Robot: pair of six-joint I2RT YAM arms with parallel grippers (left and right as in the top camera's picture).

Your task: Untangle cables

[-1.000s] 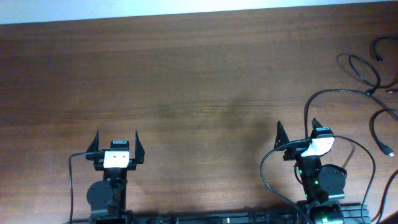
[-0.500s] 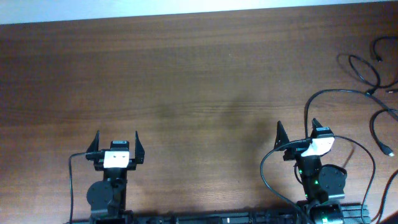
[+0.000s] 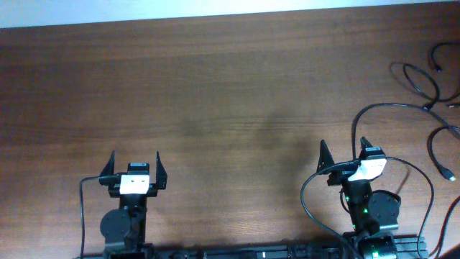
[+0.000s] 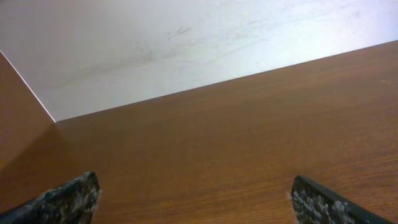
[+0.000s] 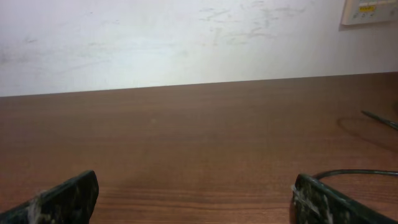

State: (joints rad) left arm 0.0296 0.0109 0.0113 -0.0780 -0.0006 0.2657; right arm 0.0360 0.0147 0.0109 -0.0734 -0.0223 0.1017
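The cables lie as thin black strands at the table's far right edge: one loop [image 3: 420,80], a short piece [image 3: 440,56] above it, and a curved strand with a plug end [image 3: 437,155] lower down. They are apart from both grippers. A long thin strand [image 3: 392,107] arcs from beside my right gripper [image 3: 343,144] towards them. The right wrist view shows a strand [image 5: 357,172] beside the right finger and another [image 5: 379,118] farther off. My right gripper [image 5: 196,183] is open and holds nothing. My left gripper [image 3: 135,156] at the near left is also open [image 4: 193,186] over bare wood.
The brown wooden table [image 3: 215,93] meets a white wall [image 5: 186,37] at the back. A thicker black wire [image 3: 307,191] loops around the right arm's base. A small wall plate [image 5: 370,9] shows in the right wrist view.
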